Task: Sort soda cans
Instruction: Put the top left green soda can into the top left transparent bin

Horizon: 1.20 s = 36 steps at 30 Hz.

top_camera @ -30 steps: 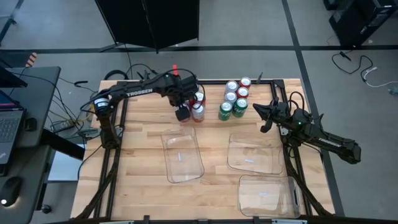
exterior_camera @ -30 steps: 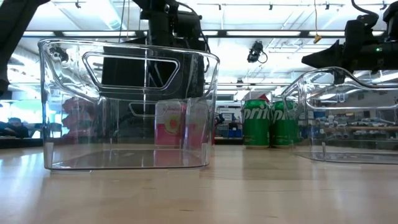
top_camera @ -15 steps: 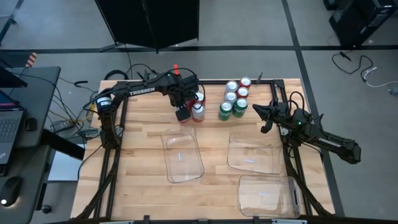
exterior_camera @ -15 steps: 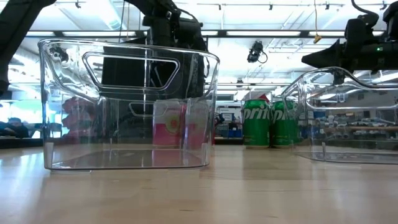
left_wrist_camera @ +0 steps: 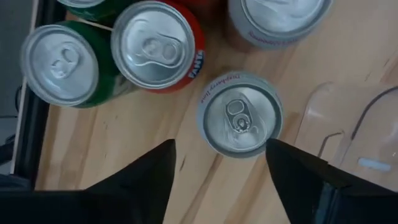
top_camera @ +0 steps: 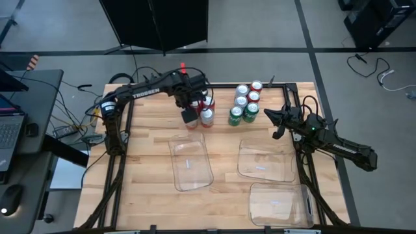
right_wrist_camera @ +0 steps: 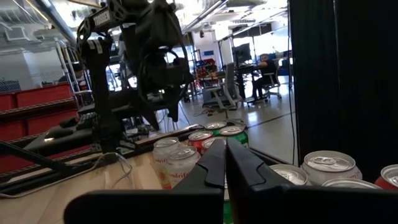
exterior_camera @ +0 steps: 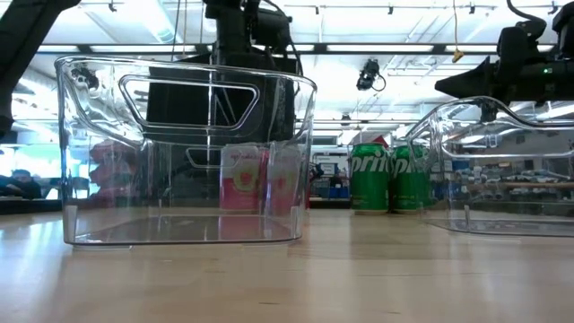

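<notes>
The left gripper (left_wrist_camera: 217, 171) hangs over the far left group of soda cans, its fingers spread wide and pointing straight down at a silver-grey can (left_wrist_camera: 240, 115). This can stands between the two fingers (left_wrist_camera: 144, 177) as seen from above, but they are not touching it. In the high view the left gripper (top_camera: 190, 114) is just beside the far edge of the left tray (top_camera: 190, 164), a clear plastic one.

Close to the silver-grey can, on the side away from that tray, stands a red can (left_wrist_camera: 155, 45) with the word Fanta on its rim, and a green can (left_wrist_camera: 62, 64) touches it. Another silver-grey can (left_wrist_camera: 278, 18) stands near them.

Further from the left tray, toward the right side of the table (top_camera: 149, 136), a second group of cans (top_camera: 245, 104) stands in two rows, green ones nearest, then silver-grey and red.

The right gripper (top_camera: 277, 119) waits beside this second group, above the table edge, with its fingers (right_wrist_camera: 214, 163) pressed together and holding nothing. Two more clear trays (top_camera: 265, 159) lie near it.
</notes>
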Available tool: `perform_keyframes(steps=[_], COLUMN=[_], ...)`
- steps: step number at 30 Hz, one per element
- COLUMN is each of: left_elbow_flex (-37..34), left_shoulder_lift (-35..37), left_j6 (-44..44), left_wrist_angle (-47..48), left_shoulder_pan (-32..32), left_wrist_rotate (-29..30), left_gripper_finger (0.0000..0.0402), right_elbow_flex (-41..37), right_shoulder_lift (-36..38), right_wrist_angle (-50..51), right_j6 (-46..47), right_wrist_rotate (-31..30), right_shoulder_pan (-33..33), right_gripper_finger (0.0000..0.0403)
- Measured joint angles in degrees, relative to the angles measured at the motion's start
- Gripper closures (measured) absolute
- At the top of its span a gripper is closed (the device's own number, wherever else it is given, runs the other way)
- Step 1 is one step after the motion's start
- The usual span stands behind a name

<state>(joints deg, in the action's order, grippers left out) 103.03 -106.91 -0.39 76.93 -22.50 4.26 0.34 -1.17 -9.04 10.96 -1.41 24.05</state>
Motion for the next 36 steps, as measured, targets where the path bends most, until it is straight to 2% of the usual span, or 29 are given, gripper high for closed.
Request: perform_keyframes(steps=[5,12,15,17,19,27,30,33,36], left_elbow_flex=[0.74,1.52,1.52,1.52,1.52,1.52,1.46,1.41,1.41], left_shoulder_lift=[0.0,0.0,0.0,0.0,0.0,-0.16,-1.25,-2.28,-3.18], left_j6=[-2.44,-1.43,-0.4,0.3,1.03,0.11,-1.15,0.07,0.4], left_wrist_angle=[0.94,4.73,5.98,5.92,5.64,1.52,1.35,1.44,1.44], left_shoulder_pan=[0.13,0.31,0.71,1.18,1.64,2.67,2.65,2.64,2.57], left_wrist_rotate=[0.06,-5.49,-5.7,-5.53,-5.27,-3.9,-3.94,-3.97,-4.05], left_gripper_finger=[0.0222,0.0369,0.0393,0.0382,0.0355,0.0178,0.0125,0.0093,0.0079], right_elbow_flex=[0.0,0.0,0.0,0.0,0.0,0.0,0.0,0.0,0.0], right_shoulder_lift=[0.0,0.0,0.0,0.0,0.0,0.0,0.0,0.0,0.0], right_wrist_angle=[-0.01,-0.02,-0.02,-0.02,-0.02,-0.04,-0.03,0.0,0.02], right_j6=[0.0,0.0,0.02,0.02,0.02,0.04,0.04,0.38,1.09], right_wrist_rotate=[0.0,0.01,0.02,0.02,0.02,0.02,0.02,0.02,0.04], right_shoulder_pan=[0.0,0.0,0.0,0.0,0.0,0.0,0.0,-0.01,-0.02], right_gripper_finger=[0.0402,0.0401,0.0402,0.0402,0.04,0.0399,0.04,0.04,0.0401])
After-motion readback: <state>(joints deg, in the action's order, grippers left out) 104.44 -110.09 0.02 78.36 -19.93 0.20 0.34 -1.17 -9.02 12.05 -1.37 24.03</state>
